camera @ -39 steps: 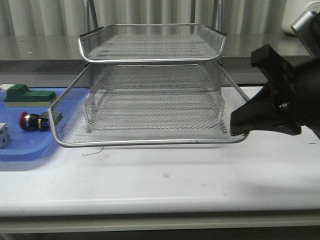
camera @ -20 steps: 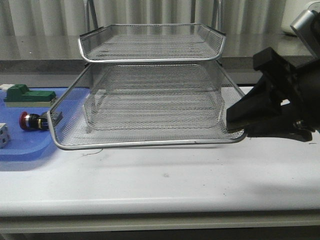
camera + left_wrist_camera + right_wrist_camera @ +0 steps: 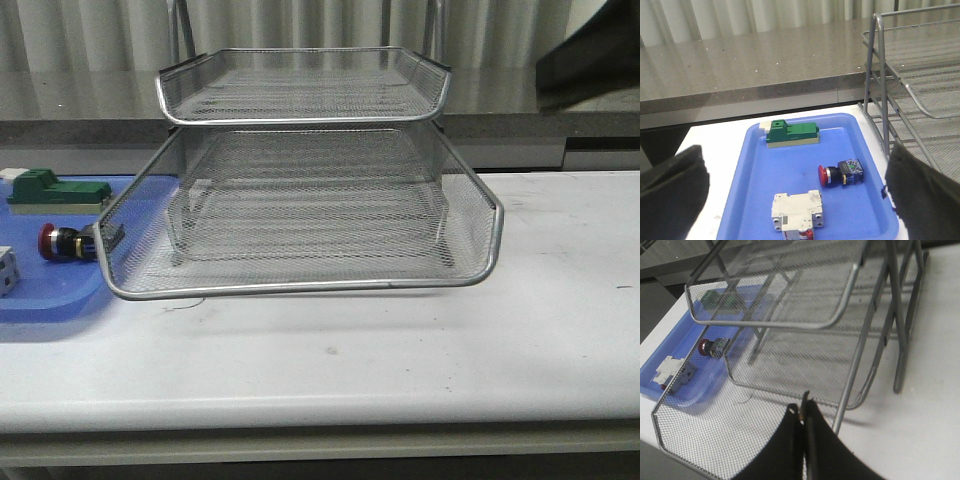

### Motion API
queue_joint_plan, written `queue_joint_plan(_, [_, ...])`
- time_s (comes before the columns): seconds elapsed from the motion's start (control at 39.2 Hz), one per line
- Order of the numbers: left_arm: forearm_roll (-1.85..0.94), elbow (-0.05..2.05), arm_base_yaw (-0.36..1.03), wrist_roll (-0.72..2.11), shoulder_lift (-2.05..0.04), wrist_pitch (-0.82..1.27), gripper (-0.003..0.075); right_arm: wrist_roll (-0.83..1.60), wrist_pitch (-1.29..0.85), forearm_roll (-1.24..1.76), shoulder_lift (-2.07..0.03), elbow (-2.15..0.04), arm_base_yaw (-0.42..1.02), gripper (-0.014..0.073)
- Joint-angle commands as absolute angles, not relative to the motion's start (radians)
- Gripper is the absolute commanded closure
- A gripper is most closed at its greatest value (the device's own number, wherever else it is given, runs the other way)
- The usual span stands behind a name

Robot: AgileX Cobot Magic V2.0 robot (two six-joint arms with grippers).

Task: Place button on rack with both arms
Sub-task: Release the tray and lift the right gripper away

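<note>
The button (image 3: 62, 243) lies on its side on the blue tray (image 3: 40, 300), left of the rack (image 3: 300, 85). The rack's middle shelf (image 3: 300, 285) is slid out toward the front. In the left wrist view my left gripper (image 3: 796, 170) is open wide above the tray, with the button (image 3: 840, 173) between and beyond its fingers (image 3: 670, 195). My right gripper (image 3: 804, 412) is shut and empty, above the slid-out shelf's mesh (image 3: 715, 435). The right arm (image 3: 590, 62) shows only as a dark shape at the top right of the front view. The button (image 3: 711, 347) also shows in the right wrist view.
A green-and-beige block (image 3: 791, 134) and a white breaker block (image 3: 796, 215) also lie on the blue tray (image 3: 755, 175). The rack's upright wire frame (image 3: 875, 95) stands next to the tray. A grey counter (image 3: 560, 110) runs behind the white table (image 3: 400, 370).
My right gripper left the front right corner of the slid-out shelf and rose up and away to the top right. The shelf stays slid out. The button has not moved.
</note>
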State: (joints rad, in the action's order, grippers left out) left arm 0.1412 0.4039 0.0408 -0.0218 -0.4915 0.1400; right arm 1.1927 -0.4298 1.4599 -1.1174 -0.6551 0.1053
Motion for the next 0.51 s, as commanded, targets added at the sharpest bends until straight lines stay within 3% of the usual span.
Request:
queue_joint_plan(0.0, [0.133,0.441,0.047,-0.025,-0.501,0.055,0.0041,1.088,-0.437,1.300,-1.058,-0.737,0.098,0.0704])
queue_joint_plan(0.31, [0.133,0.441,0.047,-0.025,-0.501,0.055,0.0041,0.575,-0.411,0.549,-0.900,-0.781,0.100,0.0704])
queue_joint_plan(0.48, [0.133,0.441,0.047,-0.025,-0.501,0.055,0.0041,0.294,-0.397,0.225,-0.706,-0.711,0.107,0.0704])
